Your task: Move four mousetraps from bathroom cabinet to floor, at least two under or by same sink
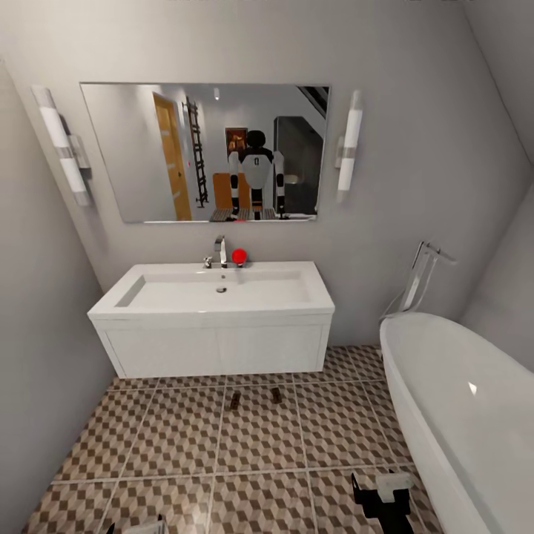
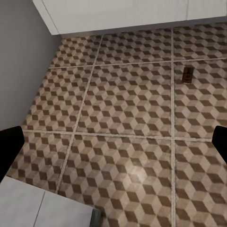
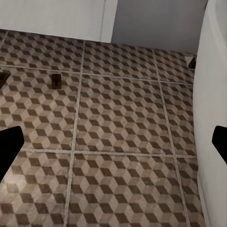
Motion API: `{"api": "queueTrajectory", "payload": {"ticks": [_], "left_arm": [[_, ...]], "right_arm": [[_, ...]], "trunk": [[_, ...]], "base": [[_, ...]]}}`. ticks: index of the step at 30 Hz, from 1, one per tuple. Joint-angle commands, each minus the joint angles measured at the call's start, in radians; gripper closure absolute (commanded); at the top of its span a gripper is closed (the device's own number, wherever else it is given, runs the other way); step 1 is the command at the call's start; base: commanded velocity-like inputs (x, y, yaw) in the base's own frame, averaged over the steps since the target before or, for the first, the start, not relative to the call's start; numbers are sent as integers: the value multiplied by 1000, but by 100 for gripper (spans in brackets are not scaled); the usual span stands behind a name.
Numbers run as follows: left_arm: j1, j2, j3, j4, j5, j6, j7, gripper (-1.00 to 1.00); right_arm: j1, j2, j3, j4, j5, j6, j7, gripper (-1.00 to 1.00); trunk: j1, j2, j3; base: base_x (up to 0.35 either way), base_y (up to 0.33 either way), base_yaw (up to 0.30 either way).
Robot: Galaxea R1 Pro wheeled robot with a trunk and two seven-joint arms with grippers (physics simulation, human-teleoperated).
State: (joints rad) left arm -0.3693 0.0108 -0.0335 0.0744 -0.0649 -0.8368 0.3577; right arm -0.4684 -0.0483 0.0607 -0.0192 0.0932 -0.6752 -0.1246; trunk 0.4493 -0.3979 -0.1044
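the bathroom floor is tiled, printed in a brown, beige and cream cube pattern with pale grout lines, and carries a soft sheen where light pools on it in the left wrist view. the bathroom sink looks smooth white, like glazed ceramic, on a plain matt white vanity. its tap is polished chrome. the bathtub is glossy white with a bright highlight, and its filler is shiny metal. the mirror is flat reflective glass. walls are matt grey. two mousetraps look like dull brown wood.
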Motion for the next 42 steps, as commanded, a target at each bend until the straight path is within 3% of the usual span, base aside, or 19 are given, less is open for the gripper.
{"api": "queueTrajectory", "payload": {"ticks": [1,29,42], "left_arm": [[-2,0,-3,4,-7,-4,9,-100],[-2,-1,-3,4,-7,-4,9,-100],[-2,-16,-3,4,-6,-2,10,-100]], "right_arm": [[-1,0,5,1,10,-1,-10,-100],[-1,1,5,1,10,0,-10,-100],[-1,1,5,1,10,0,-10,-100]], "trunk": [[1,-2,-1],[1,-2,5],[1,-2,5]], "base": [[0,0,0],[0,0,0],[-4,2,0]]}}
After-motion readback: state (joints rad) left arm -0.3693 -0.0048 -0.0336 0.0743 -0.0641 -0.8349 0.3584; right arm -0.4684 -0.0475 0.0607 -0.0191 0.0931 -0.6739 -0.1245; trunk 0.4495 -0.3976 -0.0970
